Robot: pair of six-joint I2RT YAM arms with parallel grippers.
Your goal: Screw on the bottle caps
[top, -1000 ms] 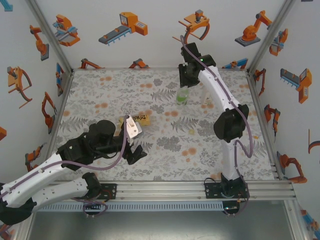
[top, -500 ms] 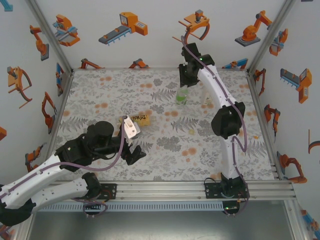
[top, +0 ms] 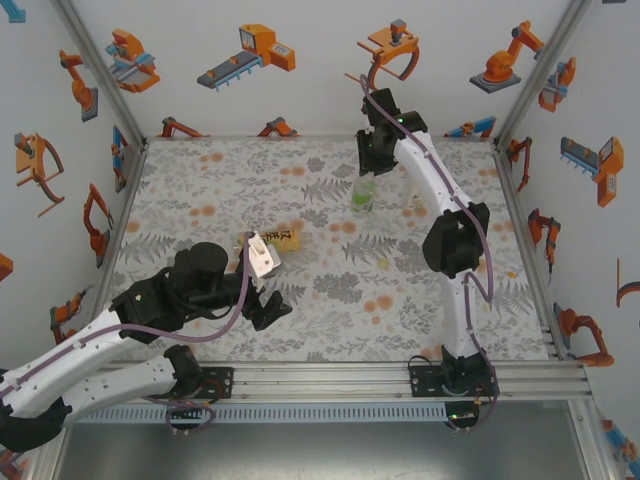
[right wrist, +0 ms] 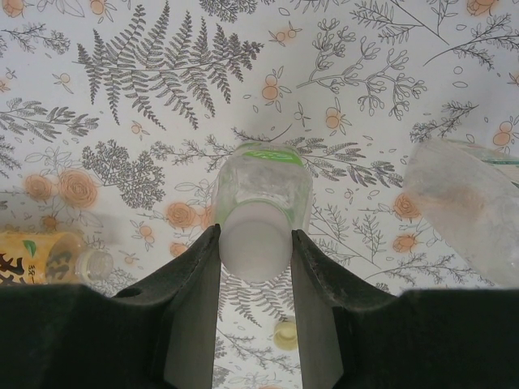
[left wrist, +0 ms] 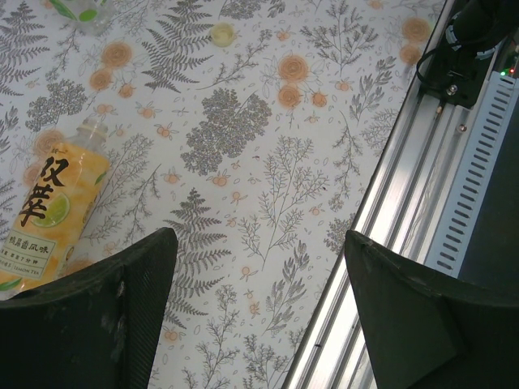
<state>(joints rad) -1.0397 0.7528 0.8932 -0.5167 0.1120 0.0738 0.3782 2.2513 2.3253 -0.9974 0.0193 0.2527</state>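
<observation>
Fingers (right wrist: 195,308) of the right gripper (right wrist: 255,237) are clamped on the pale cap (right wrist: 255,251) that sits atop the upright bottle (right wrist: 272,174), far out on the table (top: 200,190). The screwing-on of this cap is judged to be the step in hand. An opening of the fingers is called for next, to let go of the cap. Since the bottle is steadied by nothing else, it may be spun along with its cap.

The left gripper (left wrist: 259,239) is held with fingers wide apart and empty, well above the table. The amber bottle (left wrist: 49,215) is seen lying on its side, its neck uncapped (its turn is likely later). A loose yellowish cap (left wrist: 221,33) lies well apart from it. A translucent bottle (right wrist: 470,203) stands near the clamped one, blurred; enough room for the wrist seems to be left.
</observation>
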